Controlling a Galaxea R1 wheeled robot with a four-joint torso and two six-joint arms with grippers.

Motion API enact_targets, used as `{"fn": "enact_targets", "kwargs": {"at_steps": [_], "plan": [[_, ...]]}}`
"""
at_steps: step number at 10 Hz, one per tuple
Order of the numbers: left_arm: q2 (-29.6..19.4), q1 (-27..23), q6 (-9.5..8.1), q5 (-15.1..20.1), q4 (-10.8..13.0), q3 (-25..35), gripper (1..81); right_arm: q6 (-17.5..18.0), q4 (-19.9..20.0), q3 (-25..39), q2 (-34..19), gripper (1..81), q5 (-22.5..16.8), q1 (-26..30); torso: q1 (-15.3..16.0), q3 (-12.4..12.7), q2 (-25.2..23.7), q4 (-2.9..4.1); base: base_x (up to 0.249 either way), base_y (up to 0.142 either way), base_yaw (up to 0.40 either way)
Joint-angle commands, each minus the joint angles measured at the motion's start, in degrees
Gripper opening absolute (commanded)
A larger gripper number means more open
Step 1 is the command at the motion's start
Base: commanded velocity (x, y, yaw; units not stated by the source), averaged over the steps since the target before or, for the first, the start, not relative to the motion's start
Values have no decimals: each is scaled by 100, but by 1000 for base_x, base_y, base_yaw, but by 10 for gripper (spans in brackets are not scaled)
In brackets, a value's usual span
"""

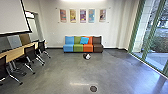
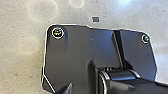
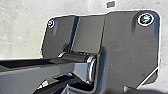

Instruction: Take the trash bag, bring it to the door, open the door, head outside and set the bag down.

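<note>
Trash bag: looks to be the small dark-and-white bundle; sits on the floor, towards its far edge, just in front of the orange seat of the sofa.
Way from the hands: lies well ahead, almost dead centre, a touch to the right; seems out of reach from here, so likely calls for driving forward first.
Long axis: cannot tell for sure; shows as a low, roundish lump, dark towards the left, white towards the right.
Nearer arm: too close to the middle to call; perhaps favours the right by a hair.
Left gripper: cannot tell how far open, or whether holding anything.
Right gripper: cannot tell how far open either, nor whether empty.
Glass wall: runs along the right edge of the floor, framed in green, with paving outside; cannot tell from here where to find the door.
Posters: hang five in a row above the sofa; show colour, but no words clear enough to read.
Projector screen: hangs at the upper left, blank.
Floor disc: lies round and dark near the near edge of the floor, with no legible mark.
Brands and labels: none readable.
</note>
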Motion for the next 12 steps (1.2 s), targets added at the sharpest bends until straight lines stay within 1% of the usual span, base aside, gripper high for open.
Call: {"fn": "enact_targets", "kwargs": {"at_steps": [1,4,7,12], "plan": [[14,-352,-13,291,-15,12,811,-43,-53,48,-6,811,-308,200,0,0,0,0,75,0,0],[23,-352,-22,291,-15,12,811,-51,-53,48,-15,811,-326,200,-11,0,0,0,98,0,0],[23,-352,-22,282,-6,12,811,-51,-35,48,-41,811,-264,156,-13,0,0,0,126,0,0],[15,-352,-14,273,20,20,811,-60,-61,48,-59,811,-273,121,-13,0,0,0,127,0,0]]}}
